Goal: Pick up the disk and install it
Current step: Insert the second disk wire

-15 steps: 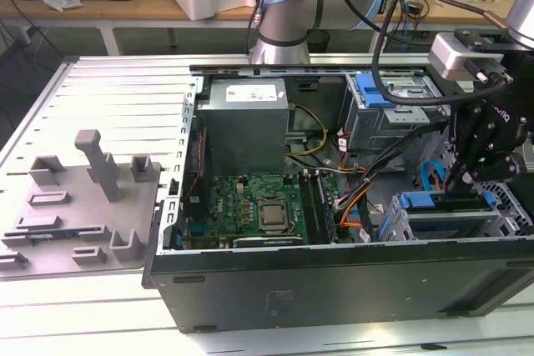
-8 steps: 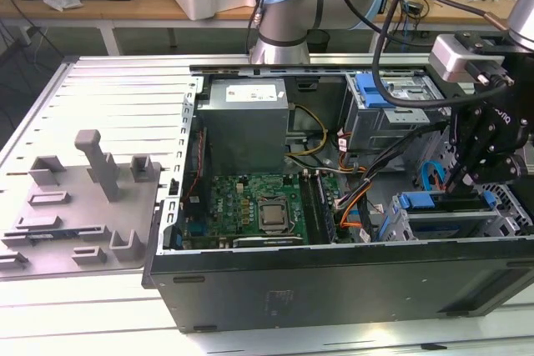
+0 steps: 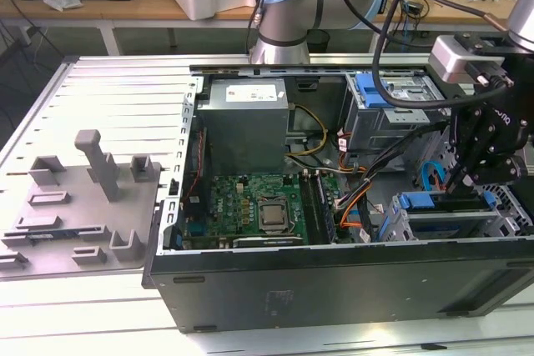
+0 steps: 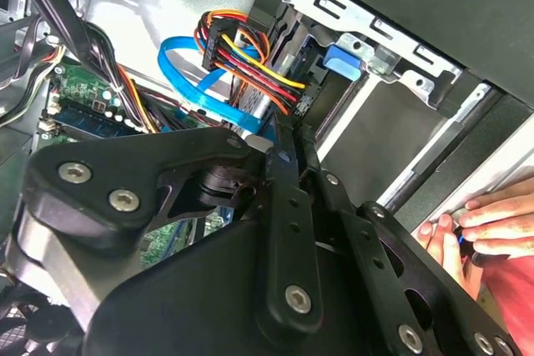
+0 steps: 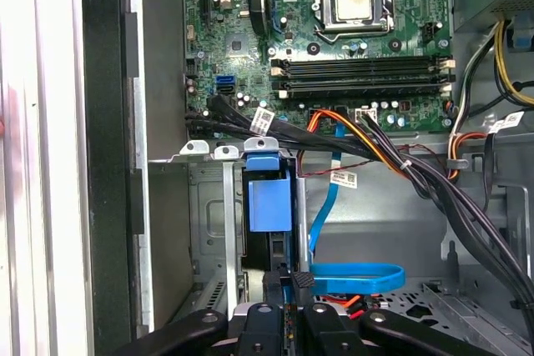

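Pinches the disk (image 5: pixel 270 204) tight with the gripper (image 5: pixel 282 279), down in the grey metal cage (image 5: pixel 209 206) inside the open computer case (image 3: pixel 334 289), at the exterior view's right.

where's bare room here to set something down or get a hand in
Bare ribbed table lies behind the grey fixture plate, at the exterior view's left of the computer case. Inside the case it is crowded: cables run between the motherboard and the drive cage, where the gripper reaches down.
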You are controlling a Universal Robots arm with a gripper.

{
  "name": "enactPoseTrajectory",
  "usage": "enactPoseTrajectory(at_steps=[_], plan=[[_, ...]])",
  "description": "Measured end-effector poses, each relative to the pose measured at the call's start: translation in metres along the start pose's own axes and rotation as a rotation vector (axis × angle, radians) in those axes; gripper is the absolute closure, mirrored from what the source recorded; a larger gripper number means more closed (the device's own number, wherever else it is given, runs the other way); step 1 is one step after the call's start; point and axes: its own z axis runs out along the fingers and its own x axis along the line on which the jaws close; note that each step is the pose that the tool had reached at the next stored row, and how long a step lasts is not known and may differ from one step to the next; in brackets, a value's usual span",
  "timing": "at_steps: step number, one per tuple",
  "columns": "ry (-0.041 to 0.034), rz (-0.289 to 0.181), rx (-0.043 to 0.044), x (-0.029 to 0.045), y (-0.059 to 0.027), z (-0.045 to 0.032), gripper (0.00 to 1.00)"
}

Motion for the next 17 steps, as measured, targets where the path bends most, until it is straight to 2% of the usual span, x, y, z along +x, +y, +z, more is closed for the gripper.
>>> enactPoseTrajectory(at_steps=[7,11,17], plan=[[-0.0007,0.0,0.0,0.0,0.0,0.0007,0.84],[-0.0008,0.0,-0.0001,0.0004,0.0001,-0.0051,0.84],[-0.0002,0.0,0.0,0.0005,0.0001,-0.006,0.84]])
